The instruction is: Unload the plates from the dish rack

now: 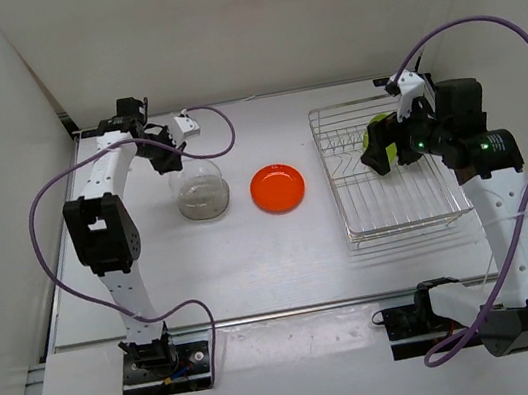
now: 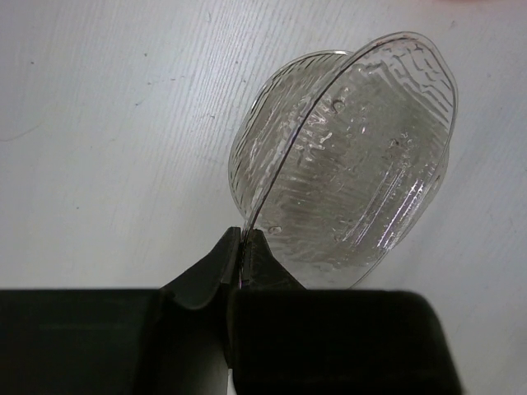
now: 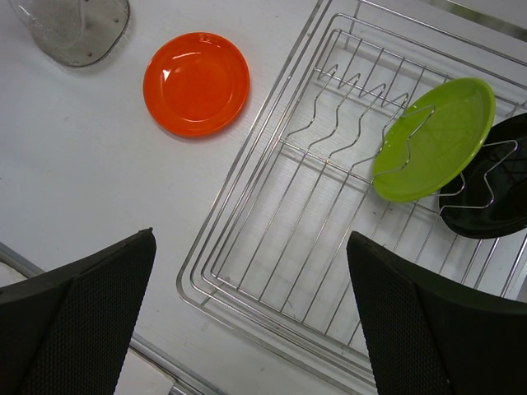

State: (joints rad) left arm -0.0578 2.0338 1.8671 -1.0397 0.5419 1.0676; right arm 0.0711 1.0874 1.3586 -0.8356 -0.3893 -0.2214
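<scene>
Two plates [image 3: 432, 140] in dish rack [image 3: 247, 160], three outside.

Five plates: one orange [image 1: 278, 187], two clear [image 2: 354, 164], one lime green [image 3: 434, 138], one black [image 3: 494, 206]; one dish rack [image 1: 397, 206].

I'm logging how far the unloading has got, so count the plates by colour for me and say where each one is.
Orange plate: 1, flat on the table.
Clear plates: 2, one pinched in the left gripper, one on the table beneath it.
Lime green plate: 1, in the dish rack.
Black plate: 1, in the dish rack.
Total: 5 plates, 2 of them in the rack.
</scene>
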